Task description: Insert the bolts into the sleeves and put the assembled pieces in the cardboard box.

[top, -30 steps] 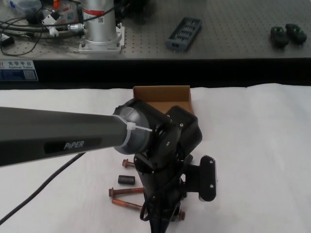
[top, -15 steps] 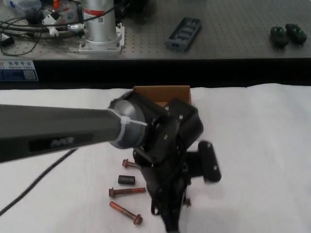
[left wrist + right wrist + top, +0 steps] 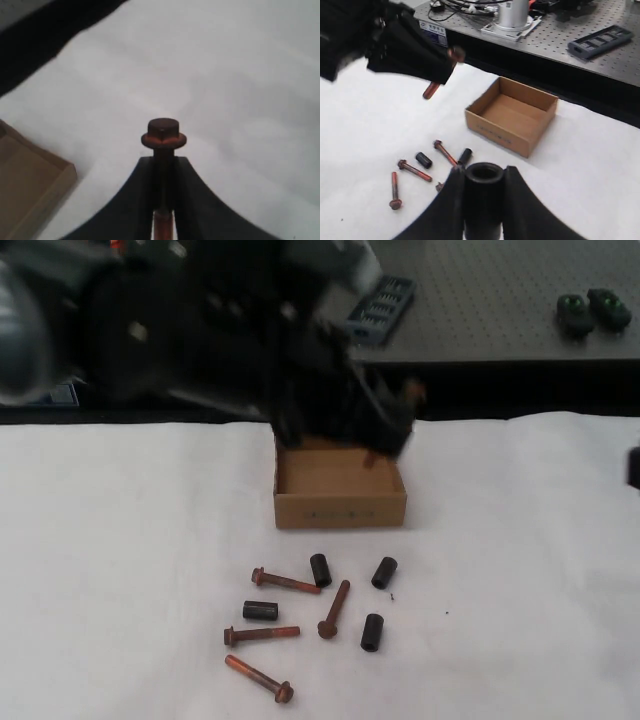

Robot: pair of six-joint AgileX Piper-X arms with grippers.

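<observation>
My left fingers (image 3: pixel 149 170) are shut tight on a bolt (image 3: pixel 163 134). Its head sticks out just past the tips, and most of its stem is hidden between them. Below these fingers lies a wide stretch of white cloth (image 3: pixel 225 75). The cardboard box (image 3: pixel 35 195) sits below them and off to one side. I see one corner of it, and the rest is cut off.

My right fingers (image 3: pixel 459 182) squeeze a black sleeve (image 3: pixel 483 175). I can look into its open end, but its lower part is hidden between the fingers. The box lies ahead of these fingers and lower down, its top open. Four loose bolts (image 3: pixel 262 634) and four loose sleeves (image 3: pixel 371 632) lie on the cloth, closer to these fingers than the box is.

From high up, my left arm (image 3: pixel 200 330) is a dark blur over the box's far edge and hides that wall. Past the cloth's far edge comes a dark strip (image 3: pixel 520 390), then a grey bench (image 3: pixel 480 300) full of holes.

The print on the box front and the blue and white label (image 3: pixel 436 31) are too small to read.
</observation>
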